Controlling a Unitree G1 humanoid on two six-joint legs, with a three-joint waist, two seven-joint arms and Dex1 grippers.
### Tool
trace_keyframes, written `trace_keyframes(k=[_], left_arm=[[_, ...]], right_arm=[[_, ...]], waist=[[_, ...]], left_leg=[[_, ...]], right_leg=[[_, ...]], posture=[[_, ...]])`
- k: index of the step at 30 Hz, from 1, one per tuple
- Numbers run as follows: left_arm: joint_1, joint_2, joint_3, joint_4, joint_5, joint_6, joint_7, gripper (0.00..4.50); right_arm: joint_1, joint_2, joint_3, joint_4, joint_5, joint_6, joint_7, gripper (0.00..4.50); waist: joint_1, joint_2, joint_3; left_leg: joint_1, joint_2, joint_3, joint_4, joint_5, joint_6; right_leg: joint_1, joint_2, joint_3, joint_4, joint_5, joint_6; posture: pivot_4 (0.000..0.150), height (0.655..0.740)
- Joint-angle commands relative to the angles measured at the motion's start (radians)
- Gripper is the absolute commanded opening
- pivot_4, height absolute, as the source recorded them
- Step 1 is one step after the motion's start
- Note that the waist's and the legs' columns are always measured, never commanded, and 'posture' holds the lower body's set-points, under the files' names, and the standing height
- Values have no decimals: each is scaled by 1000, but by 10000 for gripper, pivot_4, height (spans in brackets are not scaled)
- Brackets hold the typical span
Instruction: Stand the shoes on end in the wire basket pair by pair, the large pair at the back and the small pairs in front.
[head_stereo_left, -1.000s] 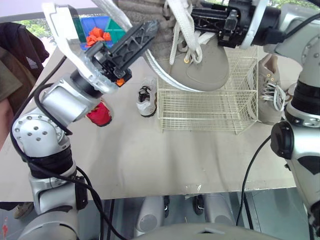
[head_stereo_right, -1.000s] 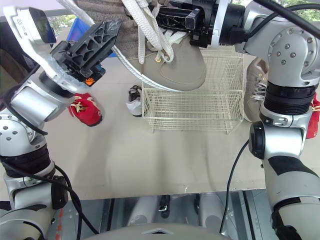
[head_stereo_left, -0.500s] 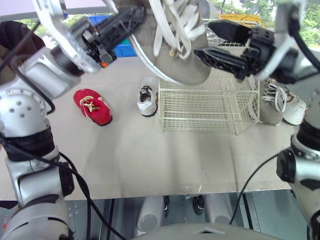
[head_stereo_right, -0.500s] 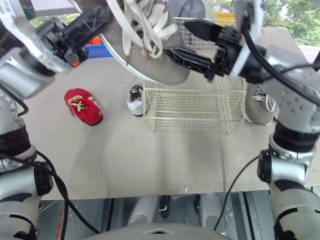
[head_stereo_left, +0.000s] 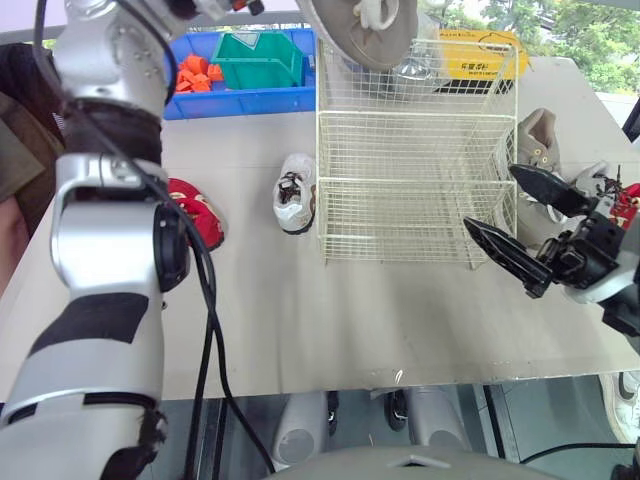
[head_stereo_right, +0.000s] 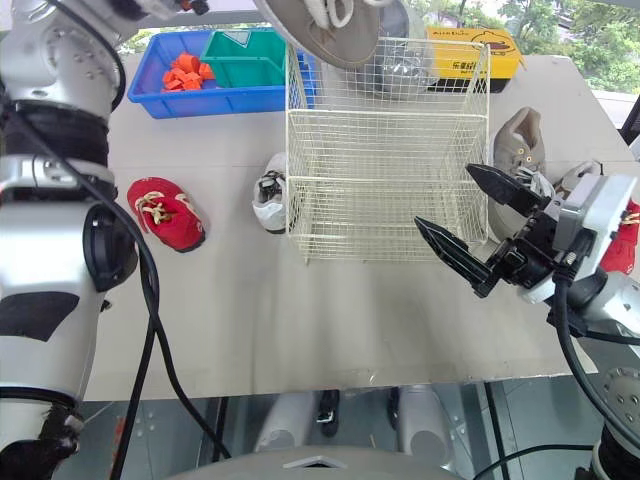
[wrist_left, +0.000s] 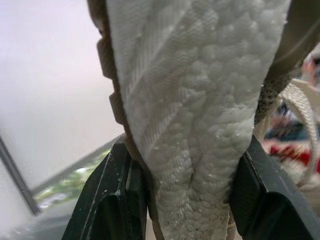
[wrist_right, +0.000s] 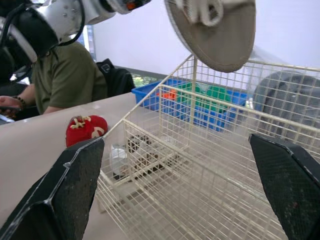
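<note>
Left pincer (wrist_left: 185, 196) clamped on the sole of the big grey shoe (head_stereo_left: 365, 30), toe end down, high over the wire basket (head_stereo_left: 400, 215), back-left edge. Looks like a straight drop. Right pincer (head_stereo_left: 490, 197) gapes wide, empty, near the front-right corner.

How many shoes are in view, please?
6: held shoe in left claw; red shoe, white shoe left of basket; tan shoe, pale shoe, second red shoe right of it, partly hidden.
</note>
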Motion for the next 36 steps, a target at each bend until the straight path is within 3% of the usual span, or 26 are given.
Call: trace_keyframes(k=[1, 19, 28, 29, 33, 36], left_arm=[[-82, -17, 12, 123, 89, -111, -59, 17336], [-168, -55, 3, 333, 355, -47, -262, 17125], [-142, -64, 32, 358, 424, -18, -235, 17125], [-143, -64, 40, 359, 422, -8, -239, 27305], [-145, -50, 60, 352, 417, 4, -243, 43918], [-142, -34, 73, 347, 418, 25, -266, 43918]], right_arm=[[43, -17, -40, -63, 55, -42, -67, 45000], [220, -119, -113, -84, 129, -167, -101, 45000], [198, -207, -135, -36, 157, -213, -51, 45000], [189, -218, -135, -26, 164, -216, -43, 45000], [149, -256, -150, 25, 208, -219, -8, 45000], [124, -277, -163, 74, 229, -220, 32, 45000]], waist=[[3, 0, 0], [1, -2, 0], [0, -2, 0], [0, -2, 0], [1, -2, 0], [1, -2, 0]], left_leg=[[0, 0, 0, 0, 0, 0], [0, 1, -3, 2, -2, 3], [0, 2, -2, 3, -2, 3], [0, 2, -2, 3, -2, 3], [0, 2, -3, 3, -2, 4], [0, 2, -2, 3, -2, 4]], right_leg=[[0, 0, 0, 0, 0, 0], [0, -1, 1, 3, -2, 3], [0, -1, 1, 3, -2, 3], [0, -1, 2, 3, -2, 3], [0, -1, 1, 3, -2, 3], [0, -1, 1, 3, -2, 3]], posture=[[1500, 7400], [1500, 7400], [1500, 7400], [1500, 7400], [1500, 7400], [1500, 7400]])
